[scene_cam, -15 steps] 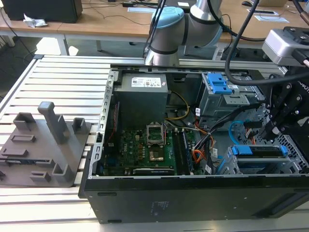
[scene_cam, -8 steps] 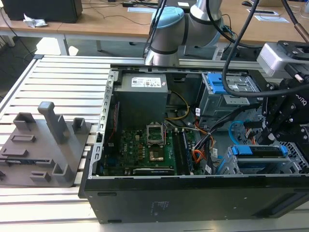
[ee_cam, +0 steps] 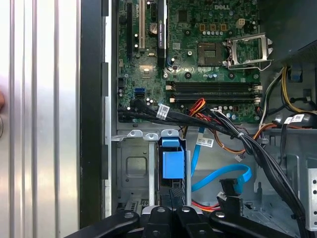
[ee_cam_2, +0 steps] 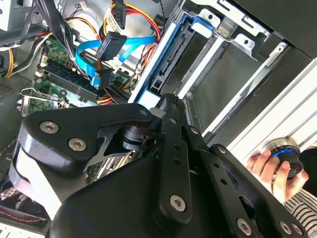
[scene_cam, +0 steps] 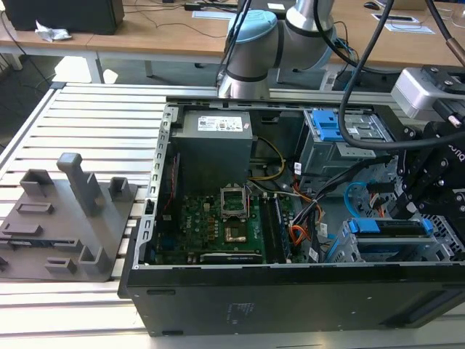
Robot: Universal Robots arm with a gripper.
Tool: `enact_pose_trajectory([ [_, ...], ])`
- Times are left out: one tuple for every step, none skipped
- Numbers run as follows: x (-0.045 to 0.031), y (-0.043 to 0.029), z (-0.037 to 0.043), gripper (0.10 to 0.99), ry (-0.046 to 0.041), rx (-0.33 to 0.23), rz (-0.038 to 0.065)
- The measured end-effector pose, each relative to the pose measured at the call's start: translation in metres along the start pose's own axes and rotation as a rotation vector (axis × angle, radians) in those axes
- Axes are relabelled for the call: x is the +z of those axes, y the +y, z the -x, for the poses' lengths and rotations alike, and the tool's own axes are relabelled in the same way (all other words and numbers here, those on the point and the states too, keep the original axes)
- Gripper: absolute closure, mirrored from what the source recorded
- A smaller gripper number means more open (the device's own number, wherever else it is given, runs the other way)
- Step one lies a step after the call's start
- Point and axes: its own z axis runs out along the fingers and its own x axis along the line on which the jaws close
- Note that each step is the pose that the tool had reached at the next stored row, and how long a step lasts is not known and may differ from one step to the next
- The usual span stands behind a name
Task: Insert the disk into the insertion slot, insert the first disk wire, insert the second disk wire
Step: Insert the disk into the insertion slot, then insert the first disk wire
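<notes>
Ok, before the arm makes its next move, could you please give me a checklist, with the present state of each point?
1. Disk inside the insertion slot: ok, it stands in the bay.
2. Disk fully seated: cannot tell.
3. Gripper lined up over the disk: ok in the first wrist view.
4. Second disk wire plugged in: not ok, its dark plug lies apart from the disk.
5. Black cable bundle clear of the slot: ok.
6. Person's hand outside the case: ok, it holds a knob.

Blue-framed disk [scene_cam: 389, 227] sits inside the insertion slot [scene_cam: 438, 251].
</notes>
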Motion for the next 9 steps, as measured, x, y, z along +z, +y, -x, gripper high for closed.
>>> enact_pose_trajectory([
  [0.0000,0.0000,0.0000,0.980,0.0000,0.000,0.000],
  [0.0000,0.0000,0.0000,0.980,0.0000,0.000,0.000],
  [0.0000,0.0000,0.0000,0.980,0.0000,0.000,0.000],
  [0.0000,-0.0001,0.0000,0.980,0.0000,0.000,0.000],
  [0.0000,-0.0001,0.0000,0.980,0.0000,0.000,0.000],
  [0.0000,-0.0001,0.0000,0.980,-0.0001,0.000,0.000],
  [0.0000,-0.0001,0.0000,0.980,0.0000,0.000,0.000],
  [0.0000,-0.0002,0.0000,0.980,0.0000,0.000,0.000],
  [0.0000,-0.0001,0.0000,0.980,-0.0001,0.000,0.000],
])
